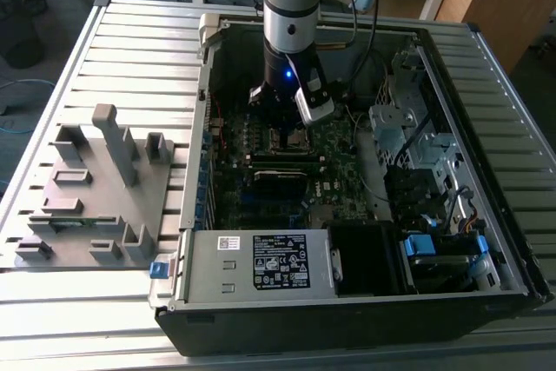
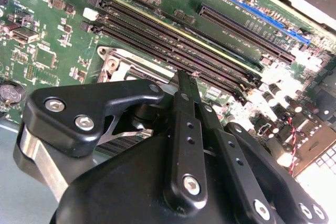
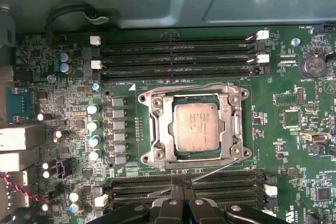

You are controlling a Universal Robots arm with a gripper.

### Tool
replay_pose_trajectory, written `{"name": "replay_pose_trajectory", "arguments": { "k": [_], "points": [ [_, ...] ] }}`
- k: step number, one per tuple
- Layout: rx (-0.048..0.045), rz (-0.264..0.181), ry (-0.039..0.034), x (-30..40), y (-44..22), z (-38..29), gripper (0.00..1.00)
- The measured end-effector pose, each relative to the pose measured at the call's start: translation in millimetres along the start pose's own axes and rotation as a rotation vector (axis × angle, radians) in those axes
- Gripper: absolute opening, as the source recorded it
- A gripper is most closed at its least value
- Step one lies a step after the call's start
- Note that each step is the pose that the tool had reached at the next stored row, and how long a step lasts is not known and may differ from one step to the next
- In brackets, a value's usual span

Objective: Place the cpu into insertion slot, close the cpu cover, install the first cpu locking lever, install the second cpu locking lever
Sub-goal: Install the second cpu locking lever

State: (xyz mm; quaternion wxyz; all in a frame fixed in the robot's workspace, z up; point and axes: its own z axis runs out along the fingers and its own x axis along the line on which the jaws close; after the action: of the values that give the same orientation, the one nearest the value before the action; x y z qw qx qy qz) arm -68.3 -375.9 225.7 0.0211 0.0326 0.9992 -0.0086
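In the first wrist view the cpu [image 3: 197,126], a dull grey square chip, lies flat in the insertion slot [image 3: 152,157]. The silver cpu cover [image 3: 160,129] is folded down around it. One wire locking lever [image 3: 184,84] lies flat along one edge of the socket. The other lever [image 3: 210,170] stands out at a slant from the opposite edge, its free end at my fingertips. My gripper [image 3: 182,195] has its fingers together; whether they pinch the lever I cannot tell. In the exterior view the gripper [image 1: 291,134] hangs over the socket. The second wrist view has the gripper [image 2: 181,77] beside the socket frame [image 2: 118,64].
Long black memory slots [image 3: 178,51] run on one side of the socket and more [image 3: 231,188] lie under my fingers. Small capacitors [image 3: 93,124] stand beside it. The case holds a power supply [image 1: 261,262] and drive bays [image 1: 434,162]. A grey fixture [image 1: 95,180] sits at the exterior view's left.
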Motion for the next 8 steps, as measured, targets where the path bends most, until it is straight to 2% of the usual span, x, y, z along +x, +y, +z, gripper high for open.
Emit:
{"name": "replay_pose_trajectory", "arguments": {
  "k": [8],
  "points": [
    [0.0002, 0.000, -0.0001, 0.6, 0.0, 1.8, 0.10]
  ]
}}
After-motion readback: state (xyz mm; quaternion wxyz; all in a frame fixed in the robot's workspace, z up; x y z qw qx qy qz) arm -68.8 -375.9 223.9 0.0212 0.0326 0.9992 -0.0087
